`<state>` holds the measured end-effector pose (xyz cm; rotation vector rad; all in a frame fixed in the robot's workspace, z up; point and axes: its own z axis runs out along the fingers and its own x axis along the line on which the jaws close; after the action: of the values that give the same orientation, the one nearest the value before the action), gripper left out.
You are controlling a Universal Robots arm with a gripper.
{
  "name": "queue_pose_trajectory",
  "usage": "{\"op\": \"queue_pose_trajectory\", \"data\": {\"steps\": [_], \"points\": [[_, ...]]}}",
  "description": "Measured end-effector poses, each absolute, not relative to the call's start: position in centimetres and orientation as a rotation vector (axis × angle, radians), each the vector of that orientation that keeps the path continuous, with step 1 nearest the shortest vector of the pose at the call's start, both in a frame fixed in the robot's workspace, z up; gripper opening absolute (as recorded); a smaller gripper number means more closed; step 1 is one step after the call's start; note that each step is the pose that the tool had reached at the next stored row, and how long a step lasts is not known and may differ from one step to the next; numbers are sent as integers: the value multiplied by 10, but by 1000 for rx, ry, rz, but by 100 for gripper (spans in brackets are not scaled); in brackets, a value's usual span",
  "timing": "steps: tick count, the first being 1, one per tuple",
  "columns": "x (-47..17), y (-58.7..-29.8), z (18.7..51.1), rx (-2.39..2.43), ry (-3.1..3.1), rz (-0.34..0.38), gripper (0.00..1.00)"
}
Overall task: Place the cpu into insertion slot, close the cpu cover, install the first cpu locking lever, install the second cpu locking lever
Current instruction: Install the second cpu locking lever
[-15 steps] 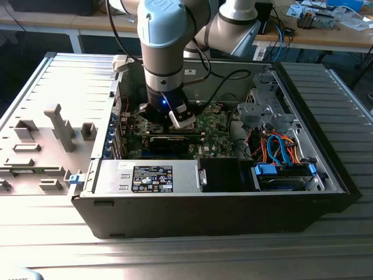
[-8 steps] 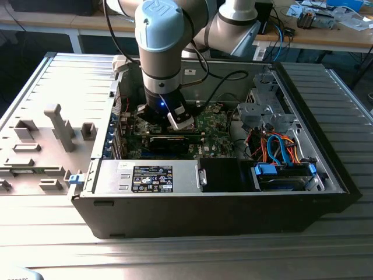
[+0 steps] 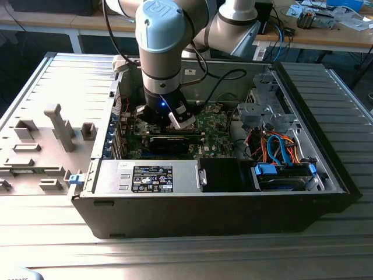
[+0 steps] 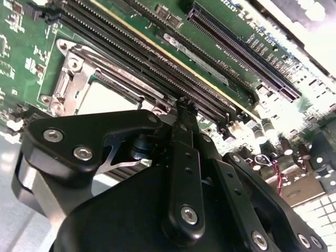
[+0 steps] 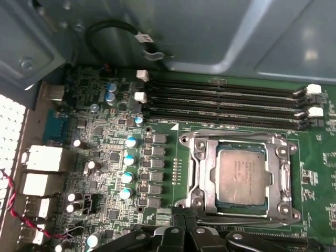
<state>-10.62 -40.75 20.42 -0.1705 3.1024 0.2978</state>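
The silvery-grey cpu (image 5: 241,176) lies flat in the insertion slot (image 5: 286,209) on the green motherboard (image 3: 214,125). The silver cpu cover (image 5: 205,170) is down around it, and the chip shows through its window. In the second wrist view the cpu (image 4: 102,97) shows as a pale patch inside the cover (image 4: 73,65). My black gripper (image 5: 182,215) is shut, its tips together just beside one corner of the socket. In the second wrist view the gripper (image 4: 181,104) stands close over the socket's edge. A thin wire lever (image 5: 247,216) runs along that side. I cannot tell whether the fingers pinch it.
Long black memory slots (image 5: 226,105) run beside the socket, with capacitors (image 5: 128,160) on its other side. A black cable (image 5: 115,31) loops by the case wall. The labelled power supply box (image 3: 151,178) and blue drive cables (image 3: 280,149) flank the board. Grey fixtures (image 3: 58,125) stand outside the case.
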Motion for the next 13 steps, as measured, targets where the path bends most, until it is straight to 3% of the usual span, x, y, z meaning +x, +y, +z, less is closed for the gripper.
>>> {"op": "queue_pose_trajectory", "data": {"steps": [13], "points": [[-106,-400,200,-198,3102,300,11]]}}
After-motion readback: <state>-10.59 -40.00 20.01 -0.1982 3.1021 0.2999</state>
